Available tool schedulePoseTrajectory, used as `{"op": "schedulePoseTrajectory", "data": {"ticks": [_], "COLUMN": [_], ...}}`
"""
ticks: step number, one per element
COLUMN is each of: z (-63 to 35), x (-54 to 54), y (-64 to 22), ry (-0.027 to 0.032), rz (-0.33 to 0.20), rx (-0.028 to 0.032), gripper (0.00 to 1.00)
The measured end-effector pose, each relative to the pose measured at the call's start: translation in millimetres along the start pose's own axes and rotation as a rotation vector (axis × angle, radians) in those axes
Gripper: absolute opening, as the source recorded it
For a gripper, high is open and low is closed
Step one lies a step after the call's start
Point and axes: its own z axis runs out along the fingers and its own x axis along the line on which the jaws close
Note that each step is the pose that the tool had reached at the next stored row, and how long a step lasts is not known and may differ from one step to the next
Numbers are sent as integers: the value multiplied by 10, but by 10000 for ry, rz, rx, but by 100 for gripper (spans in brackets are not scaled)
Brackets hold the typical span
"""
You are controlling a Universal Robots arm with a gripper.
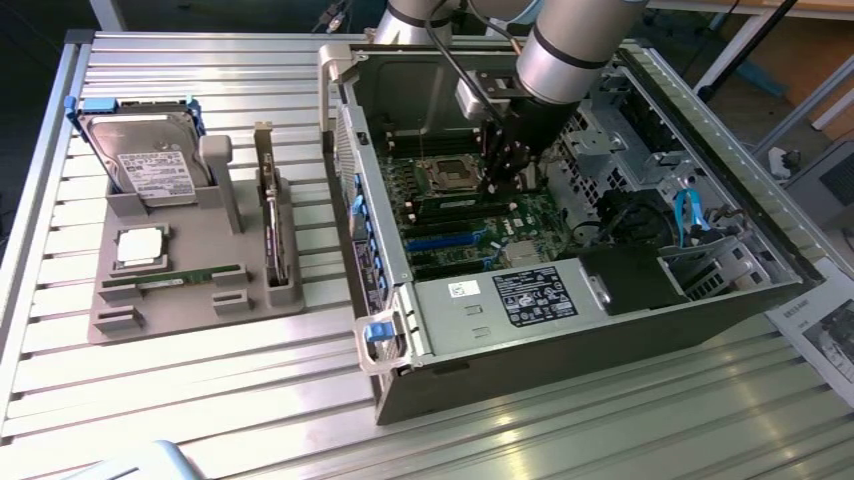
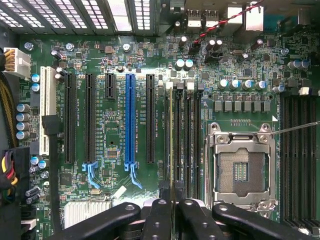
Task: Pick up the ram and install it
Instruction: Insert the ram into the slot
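Exterior view: my claw (image 1: 514,172) is deep inside open computer case (image 1: 441,310), low over motherboard (image 1: 534,215). Empty processor socket (image 1: 451,172) just beside claw. Grey tray (image 1: 200,300) well away from claw, outside case, with spare green stick (image 1: 174,278) standing on edge in it.

Wrist view: my claw (image 2: 175,212) is clenched on ram (image 2: 173,140), seen edge-on as thin pale strip. Ram runs straight out from between my fingers (image 2: 160,215), lined up along memory slot. Blue slot (image 2: 130,120) to one side of claw, processor socket (image 2: 242,165) to other.

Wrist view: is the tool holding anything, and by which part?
The tool seems to hold the ram, seen edge-on over the memory slots, pinched at its upper edge.
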Motion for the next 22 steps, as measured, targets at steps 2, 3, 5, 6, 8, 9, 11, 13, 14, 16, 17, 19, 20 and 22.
{"op": "schedulePoseTrajectory", "data": {"ticks": [2, 3, 5, 6, 8, 9, 11, 13, 14, 16, 17, 19, 20, 22], "z": [1, 1, 1, 2, 6, 9, 19, 28, 33, 39, 42, 45, 45, 46], "x": [0, 0, 0, 0, 0, 0, 0, 1, 1, 2, 2, 2, 2, 2], "y": [0, 0, 0, 0, 0, 0, -1, -1, -2, -2, -2, -2, -2, -2], "ry": [-1, -2, -3, -4, -4, -6, -5, -6, -7, -6, -7, -7, -7, -7], "rz": [23, 51, 57, 57, 59, 61, 71, 93, 105, 121, 128, 131, 132, 132], "rx": [1, 2, 3, 3, 3, 4, 4, 4, 5, 5, 6, 6, 5, 6], "gripper": [12, 12, 12, 12, 12, 12, 12, 12, 12, 12, 12, 12, 12, 12]}}
